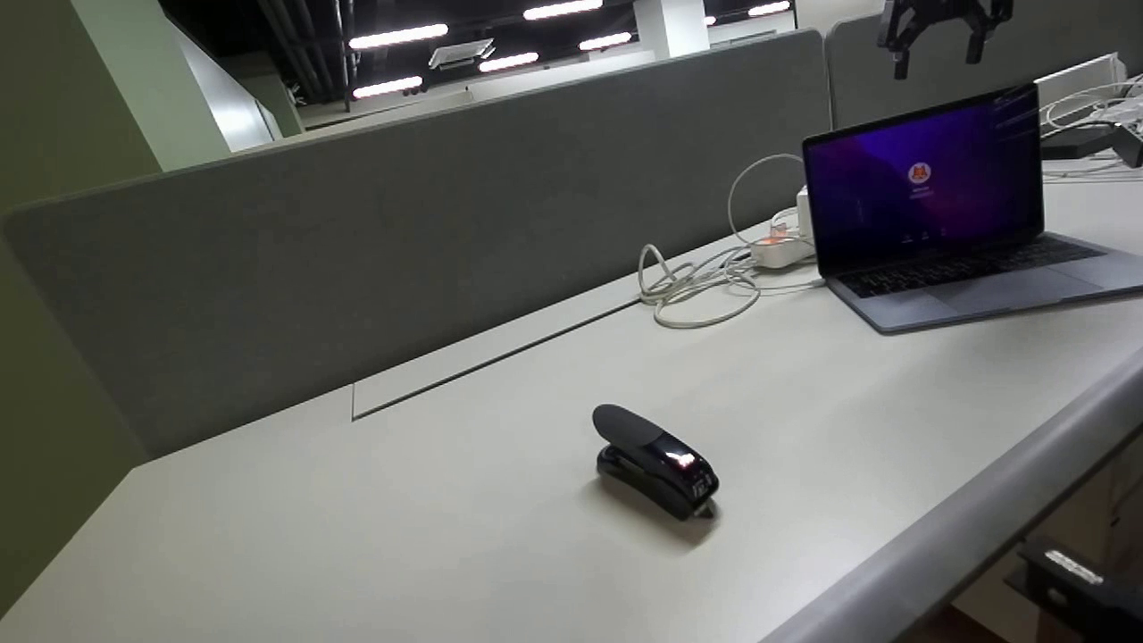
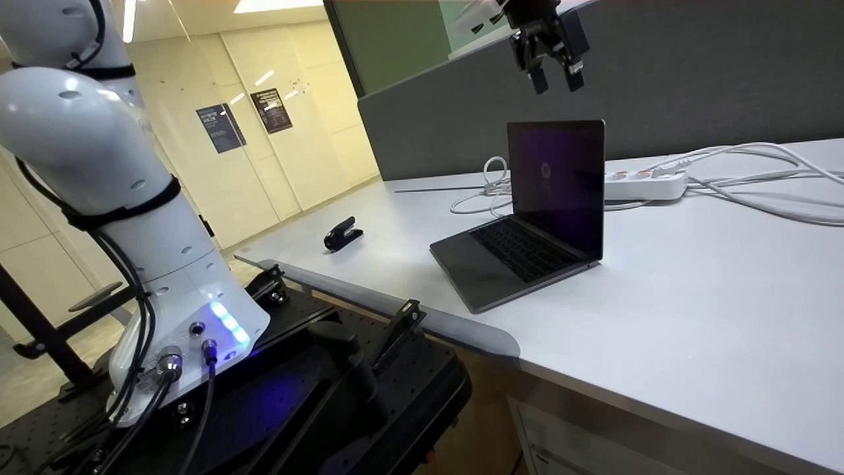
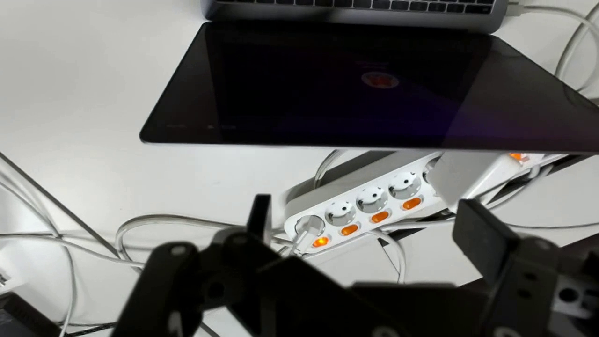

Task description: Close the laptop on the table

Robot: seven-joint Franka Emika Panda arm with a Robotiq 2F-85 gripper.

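Laptop [image 1: 969,237] sits on the table [image 1: 429,518], screen [image 1: 924,187] raised and lit. Gripper [image 2: 557,80] hangs higher than the screen, released, fingers [image 3: 482,236] spread apart.

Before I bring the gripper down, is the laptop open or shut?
The laptop is open: in both exterior views its screen stands raised, lit purple, and its keyboard lies uncovered.

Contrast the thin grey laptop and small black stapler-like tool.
The thin grey laptop dwarfs the small black stapler-like tool. The laptop is flat-panelled, the tool chunky. The laptop's purple screen is lit; the tool shows none. Both rest on the long off-white table.
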